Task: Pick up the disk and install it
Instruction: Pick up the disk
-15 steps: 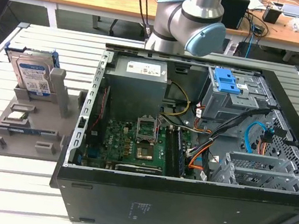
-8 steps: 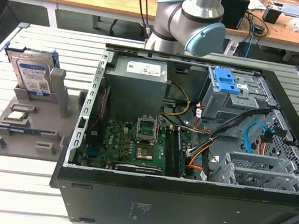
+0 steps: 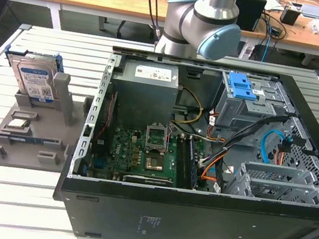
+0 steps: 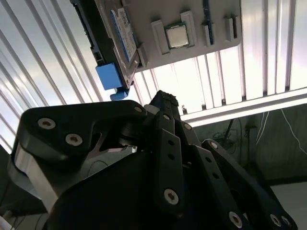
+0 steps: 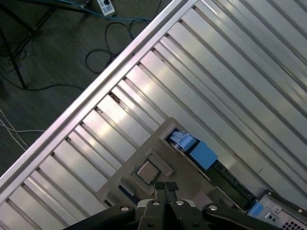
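Note:
The disk (image 3: 32,78) stands on edge in a grey holder (image 3: 28,141) on the slatted table, at the exterior view's left. It is silver with a blue-and-white label and a blue carrier frame. In both wrist views I look down on it edge-on, its blue carrier (image 4: 109,76) (image 5: 204,154) towards me. My gripper (image 5: 166,188) (image 4: 165,96) hangs well above the holder, over the spot beside the small square chip (image 5: 146,170). It is apart from the disk, and its fingers are shut together with nothing between them.
An open computer case (image 3: 193,210) takes up the middle and the exterior view's right, with a grey drive cage and its blue latch (image 3: 242,85) at the back. My arm (image 3: 202,23) rises behind the case. The table edge (image 5: 86,98) runs near the holder, with floor cables beyond.

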### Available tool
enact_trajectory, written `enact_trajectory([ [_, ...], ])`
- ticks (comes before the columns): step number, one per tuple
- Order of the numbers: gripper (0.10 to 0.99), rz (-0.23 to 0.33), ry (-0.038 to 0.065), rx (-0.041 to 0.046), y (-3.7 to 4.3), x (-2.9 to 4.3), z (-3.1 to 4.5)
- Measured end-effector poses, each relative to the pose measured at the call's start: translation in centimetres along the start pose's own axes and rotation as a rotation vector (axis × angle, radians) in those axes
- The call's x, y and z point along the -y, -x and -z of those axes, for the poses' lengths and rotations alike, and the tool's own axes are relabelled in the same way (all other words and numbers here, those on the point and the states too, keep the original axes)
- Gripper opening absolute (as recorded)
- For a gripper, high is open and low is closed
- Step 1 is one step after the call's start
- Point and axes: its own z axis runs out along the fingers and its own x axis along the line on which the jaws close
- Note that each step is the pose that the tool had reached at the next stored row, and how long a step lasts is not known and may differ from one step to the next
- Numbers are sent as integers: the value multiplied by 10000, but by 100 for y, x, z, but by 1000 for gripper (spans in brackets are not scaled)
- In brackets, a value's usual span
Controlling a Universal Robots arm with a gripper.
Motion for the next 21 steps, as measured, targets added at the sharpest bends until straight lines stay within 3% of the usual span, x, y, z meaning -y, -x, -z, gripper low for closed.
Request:
enact_trajectory([
  [12, 106, 1378, 34, -41, 0, 0, 0],
  [15, 106, 2056, 51, -61, 0, 0, 0],
  [21, 106, 2825, 69, -84, 0, 0, 0],
])
